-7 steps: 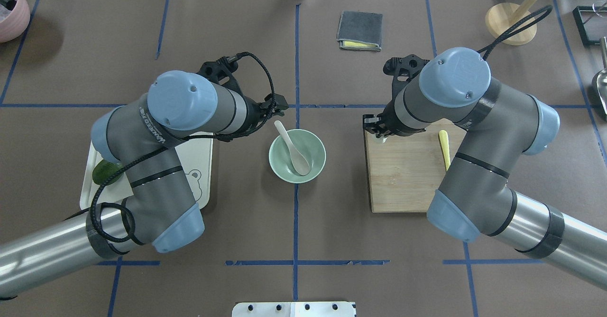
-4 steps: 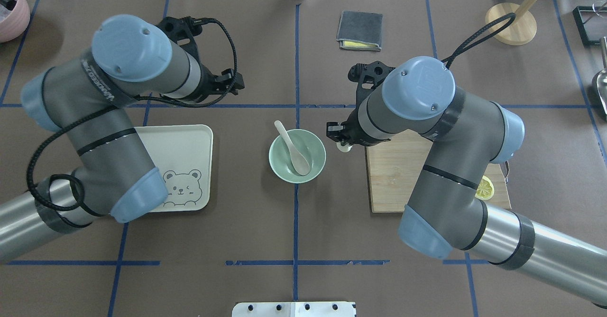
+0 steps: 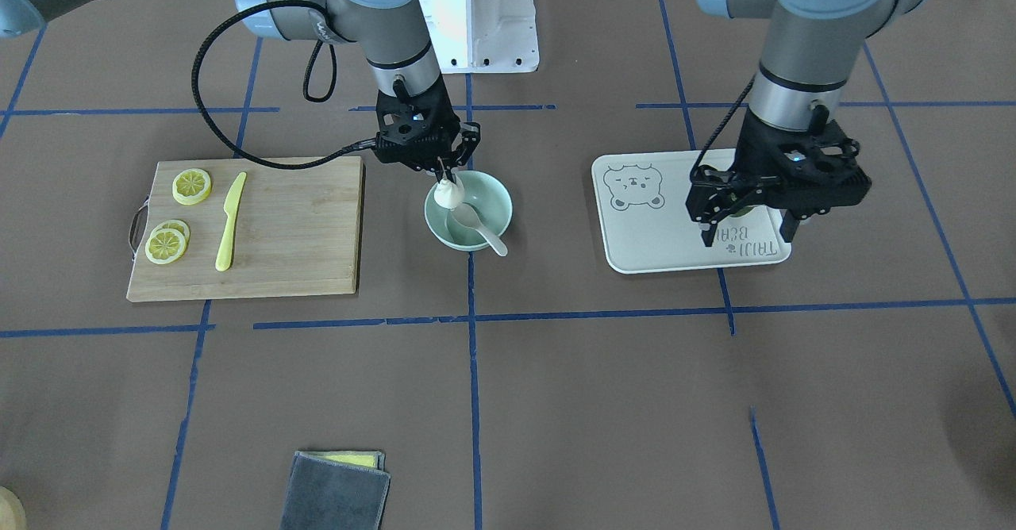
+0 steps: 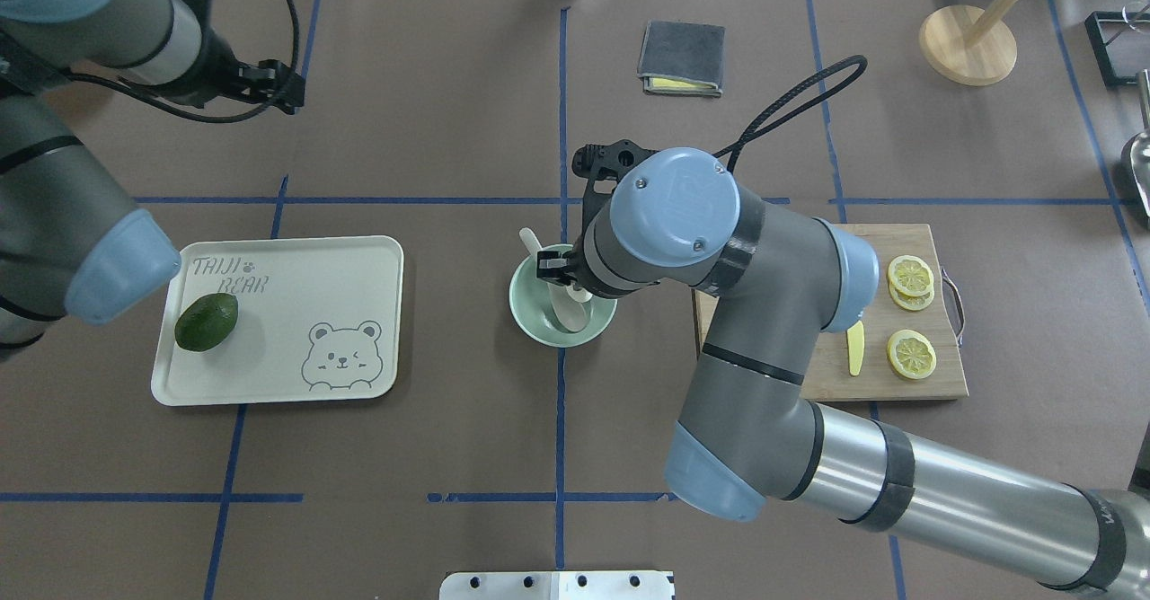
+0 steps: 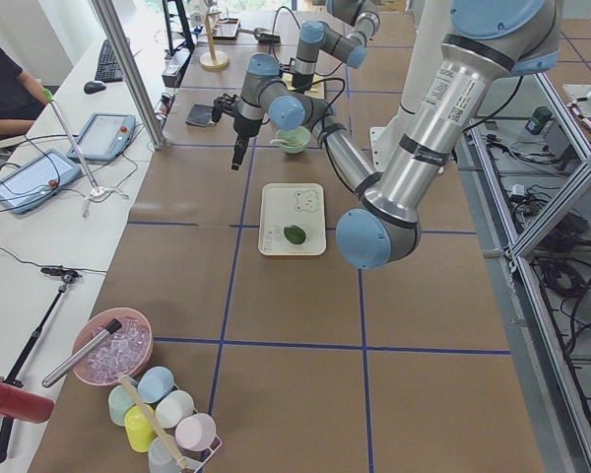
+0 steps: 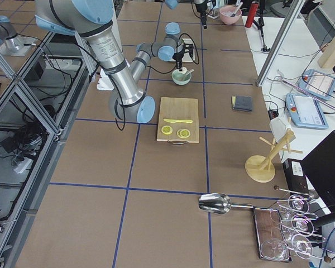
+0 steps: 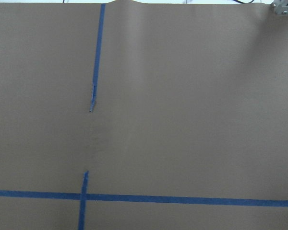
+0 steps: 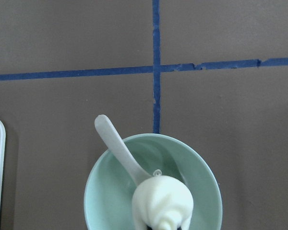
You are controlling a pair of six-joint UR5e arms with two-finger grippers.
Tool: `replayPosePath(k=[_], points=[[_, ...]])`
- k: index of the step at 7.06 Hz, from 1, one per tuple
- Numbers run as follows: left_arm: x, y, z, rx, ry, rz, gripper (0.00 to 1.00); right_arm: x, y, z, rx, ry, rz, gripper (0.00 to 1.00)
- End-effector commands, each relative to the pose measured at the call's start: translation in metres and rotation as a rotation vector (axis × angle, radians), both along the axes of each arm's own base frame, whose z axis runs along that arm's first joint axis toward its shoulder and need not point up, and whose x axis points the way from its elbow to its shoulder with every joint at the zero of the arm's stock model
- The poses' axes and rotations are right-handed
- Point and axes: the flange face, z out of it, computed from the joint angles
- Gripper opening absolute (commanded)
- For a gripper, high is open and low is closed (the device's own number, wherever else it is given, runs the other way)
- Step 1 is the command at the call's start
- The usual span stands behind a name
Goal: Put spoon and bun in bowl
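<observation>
The pale mint-green bowl (image 3: pixel 496 197) stands at the table's middle and also shows in the overhead view (image 4: pixel 539 326). The cream spoon (image 3: pixel 480 232) lies in it, its handle resting over the rim (image 4: pixel 530 242). My right gripper (image 3: pixel 444 176) is shut on the white bun (image 3: pixel 448 193) and holds it just above the bowl's inside. In the right wrist view the bun (image 8: pixel 162 201) hangs over the bowl (image 8: pixel 93 191) beside the spoon (image 8: pixel 120 148). My left gripper (image 3: pixel 748 238) is open and empty, raised high at the far left.
A cream bear tray (image 4: pixel 341 277) holds an avocado (image 4: pixel 206 322) left of the bowl. A wooden cutting board (image 4: pixel 898 389) on the right carries lemon slices (image 4: pixel 911 353) and a yellow knife (image 4: pixel 854 348). A folded grey cloth (image 4: pixel 681 57) lies at the back.
My right arm carried the bun from the cutting board leftward to above the bowl. My left arm swung away to the back left, uncovering the tray and avocado.
</observation>
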Motion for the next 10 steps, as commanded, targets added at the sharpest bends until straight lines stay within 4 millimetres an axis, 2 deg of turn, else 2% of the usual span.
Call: replayPosePath(k=[1,2,3,4,6,7,8,9,10], points=[[-0.096,-0.02,0.052,0.073,-0.13,0.086,1.0,-0.013,-0.003,-0.012,0.013,0.002,0.009,0.0],[-0.135,-0.025,0.072,0.084,-0.161,0.113,1.0,-0.013,-0.003,-0.019,0.029,-0.027,0.01,0.13],[-0.17,-0.022,0.096,0.095,-0.188,0.149,1.0,-0.016,-0.006,-0.015,0.049,-0.049,0.011,0.86],[-0.196,-0.026,0.109,0.094,-0.18,0.175,1.0,-0.015,-0.008,-0.021,0.06,-0.061,0.033,1.0],[-0.209,-0.022,0.126,0.077,-0.186,0.181,1.0,-0.013,-0.007,-0.023,0.063,-0.067,0.036,1.0],[-0.225,-0.024,0.132,0.066,-0.188,0.16,1.0,-0.008,-0.005,-0.029,0.067,-0.078,0.036,1.0],[-0.244,-0.018,0.15,0.066,-0.19,0.197,1.0,-0.004,-0.003,-0.032,0.069,-0.084,0.035,1.0],[-0.276,-0.018,0.166,0.067,-0.209,0.205,1.0,-0.003,-0.002,-0.033,0.07,-0.088,0.036,1.0],[-0.281,-0.02,0.178,0.047,-0.211,0.207,1.0,-0.003,-0.002,-0.032,0.069,-0.086,0.032,1.0]])
